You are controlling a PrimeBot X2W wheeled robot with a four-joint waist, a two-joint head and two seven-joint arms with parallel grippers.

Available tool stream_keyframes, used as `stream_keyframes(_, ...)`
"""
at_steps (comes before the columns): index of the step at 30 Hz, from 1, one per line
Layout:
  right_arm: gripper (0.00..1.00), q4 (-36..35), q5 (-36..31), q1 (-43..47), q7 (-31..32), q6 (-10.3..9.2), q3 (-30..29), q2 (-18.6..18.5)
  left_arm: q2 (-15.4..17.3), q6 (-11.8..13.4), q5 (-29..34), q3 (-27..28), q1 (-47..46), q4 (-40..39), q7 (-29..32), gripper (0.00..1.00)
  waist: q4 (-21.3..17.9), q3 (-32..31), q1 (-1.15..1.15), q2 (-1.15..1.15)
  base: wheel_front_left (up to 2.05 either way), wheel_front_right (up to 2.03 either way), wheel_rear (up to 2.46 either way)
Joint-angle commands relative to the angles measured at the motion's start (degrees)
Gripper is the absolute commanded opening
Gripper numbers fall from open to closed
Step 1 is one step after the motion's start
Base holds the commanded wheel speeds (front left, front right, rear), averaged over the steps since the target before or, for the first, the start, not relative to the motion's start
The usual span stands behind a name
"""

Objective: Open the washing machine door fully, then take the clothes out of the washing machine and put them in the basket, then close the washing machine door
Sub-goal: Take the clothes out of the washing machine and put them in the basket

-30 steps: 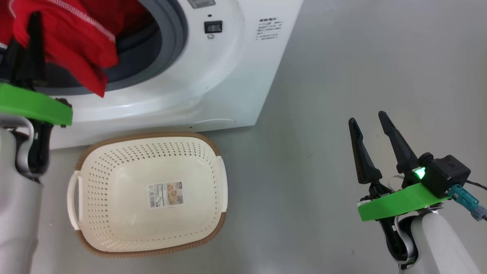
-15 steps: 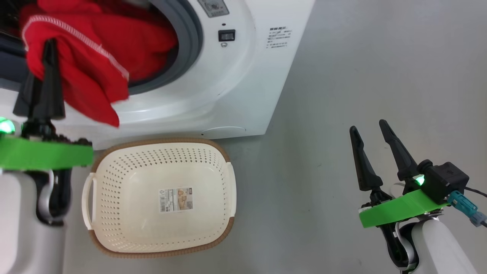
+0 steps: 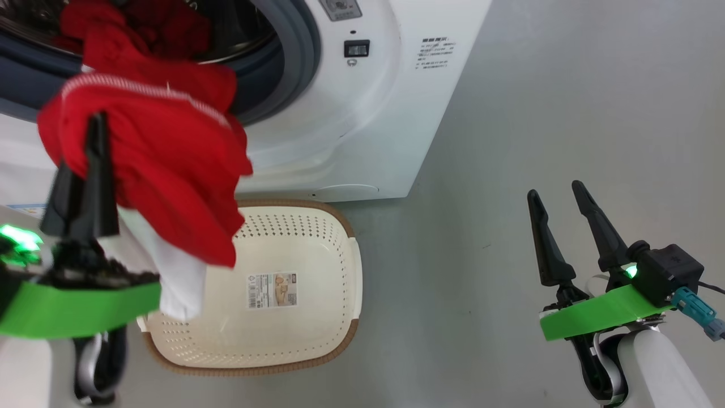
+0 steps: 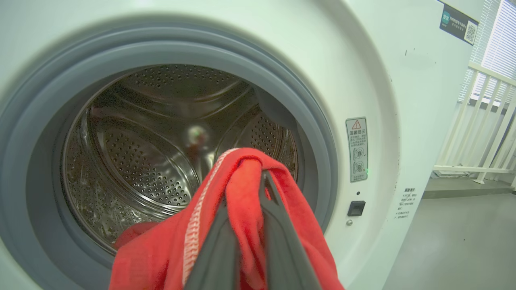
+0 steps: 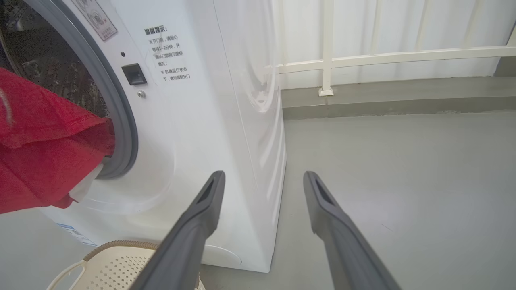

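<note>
Head view: clothes (image 3: 170, 164) over basket (image 3: 355, 283)

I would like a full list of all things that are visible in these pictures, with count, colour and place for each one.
washing machine: one, white, on the floor behind the basket
drum: one, steel, inside the washing machine
clothes: number unclear, red with white parts, trailing from the drum and hanging above the basket
basket: one, cream with brown rim, on the floor before the machine
label sticker: one, pale, on the basket's bottom
railing: one, white, beyond the machine
floor: one, grey
left gripper: one, dark fingers, shut on the clothes
right gripper: one, dark fingers, open, right of the basket
</note>
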Motion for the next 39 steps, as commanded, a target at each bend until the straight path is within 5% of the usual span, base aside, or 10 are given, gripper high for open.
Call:
stream_keyframes(1, 1.0, -1.4, -0.4, -0.2, -0.4, 0.36, 1.3, 0.1, 0.8, -0.3, 0.4, 2.0, 2.1, -1.7, -0.3, 0.0, 0.1, 0.3, 0.0, 0.0, 0.0, 0.0, 0.0)
stream_keyframes(13, 1.0, -2.0, -0.3, -1.5, -0.4, 0.36, 1.7, 0.1, -1.1, -0.3, 0.0, -2.3, 6.7, 12.4, -0.3, 0.0, -0.1, 3.7, 0.0, 0.0, 0.0, 0.0, 0.0)
stream_keyframes(39, 1.0, -4.2, 0.5, -7.1, -0.4, 0.36, 4.1, 0.1, 4.2, -0.3, -4.4, -18.2, -10.9, 49.7, -0.3, 0.0, -4.3, 18.1, 0.0, 0.0, 0.0, 0.0, 0.0)
